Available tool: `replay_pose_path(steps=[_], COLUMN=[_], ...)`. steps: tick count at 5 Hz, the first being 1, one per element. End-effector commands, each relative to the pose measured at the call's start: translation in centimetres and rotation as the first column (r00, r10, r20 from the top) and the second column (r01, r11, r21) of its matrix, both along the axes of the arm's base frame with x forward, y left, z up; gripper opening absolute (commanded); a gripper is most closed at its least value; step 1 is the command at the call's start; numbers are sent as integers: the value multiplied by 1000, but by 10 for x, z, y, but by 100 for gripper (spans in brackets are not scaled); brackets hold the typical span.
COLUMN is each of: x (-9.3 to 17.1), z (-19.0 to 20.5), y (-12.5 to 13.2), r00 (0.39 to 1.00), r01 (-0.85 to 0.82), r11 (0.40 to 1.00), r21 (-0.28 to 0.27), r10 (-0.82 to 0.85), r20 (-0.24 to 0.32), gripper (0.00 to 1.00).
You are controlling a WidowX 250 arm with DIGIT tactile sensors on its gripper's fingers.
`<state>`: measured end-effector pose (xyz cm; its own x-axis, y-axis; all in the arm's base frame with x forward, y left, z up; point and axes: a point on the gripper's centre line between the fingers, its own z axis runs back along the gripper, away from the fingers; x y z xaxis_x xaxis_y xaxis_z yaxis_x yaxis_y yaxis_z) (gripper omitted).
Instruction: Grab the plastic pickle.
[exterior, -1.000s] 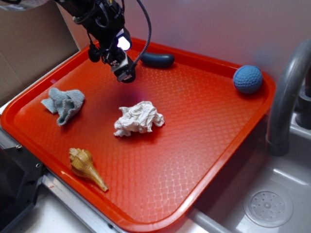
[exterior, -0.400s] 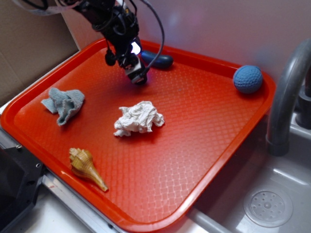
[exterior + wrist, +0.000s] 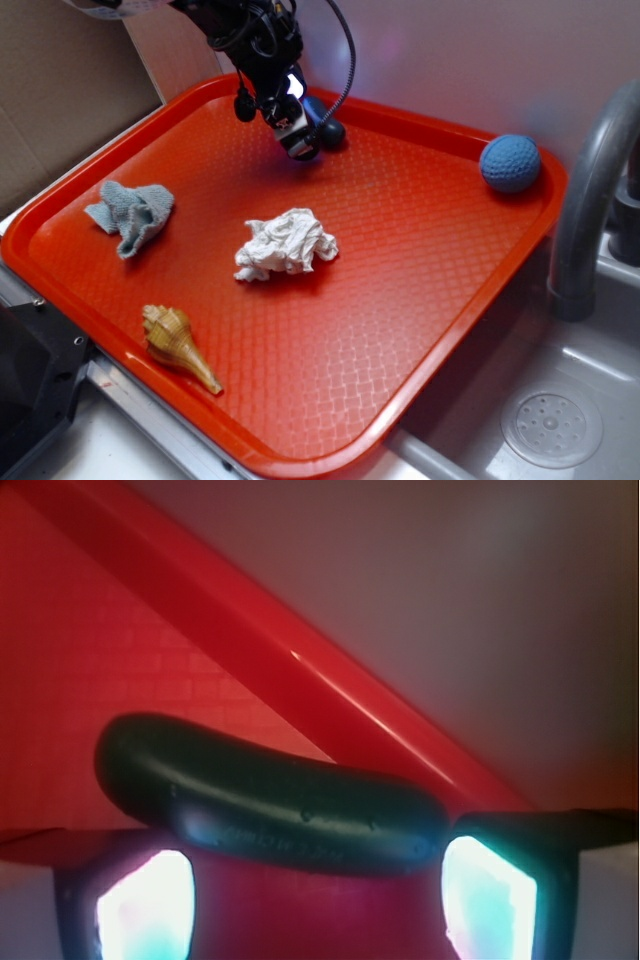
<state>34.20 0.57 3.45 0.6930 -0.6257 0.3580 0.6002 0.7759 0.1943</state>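
In the exterior view the hand [image 3: 303, 148] hangs low over the far edge of the red tray [image 3: 420, 300], right at the plastic pickle [image 3: 328, 131], of which only the dark rounded right end shows past the arm; the rest is hidden behind the hand, so from here contact cannot be judged. The pickle lies close along the tray's back rim, near the wall. Elsewhere on the tray, all well apart from it, are a blue textured ball [image 3: 510, 163] in the far right corner, a crumpled white cloth [image 3: 285, 245] near the middle, a grey-blue rag [image 3: 131, 214] to the left and a seashell [image 3: 178, 345] near the front edge; a grey faucet [image 3: 590, 190] stands beside the tray. In the wrist view the plastic pickle [image 3: 270, 795] stretches crosswise just ahead of the hand [image 3: 315, 900], its length spanning almost the whole gap between the two lit fingers [image 3: 145, 905], which stand spread apart with nothing yet between them, so the hand is released and has not gripped. The tray's raised rim [image 3: 330, 685] runs diagonally right behind the pickle. The risk, as I judge it, lies in that alignment: the pickle lies across the opening by its long axis, so closing could catch only its rounded ends, and the smooth, curved body may squirt out or roll toward the rim. Pushing further forward could also nudge it against the rim or jam a finger on the raised edge.
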Motion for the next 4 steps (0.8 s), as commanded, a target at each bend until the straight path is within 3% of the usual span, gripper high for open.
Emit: replay_pose_path(steps=[1, 2, 4], x=[0, -10, -14], z=[6, 11, 10], y=[-12, -16, -22], r00=[996, 992, 991], r01=[40, 58, 83], r11=[999, 998, 996], r21=[12, 18, 24], r10=[-41, -59, -85], r20=[82, 107, 105], gripper=[100, 100, 100])
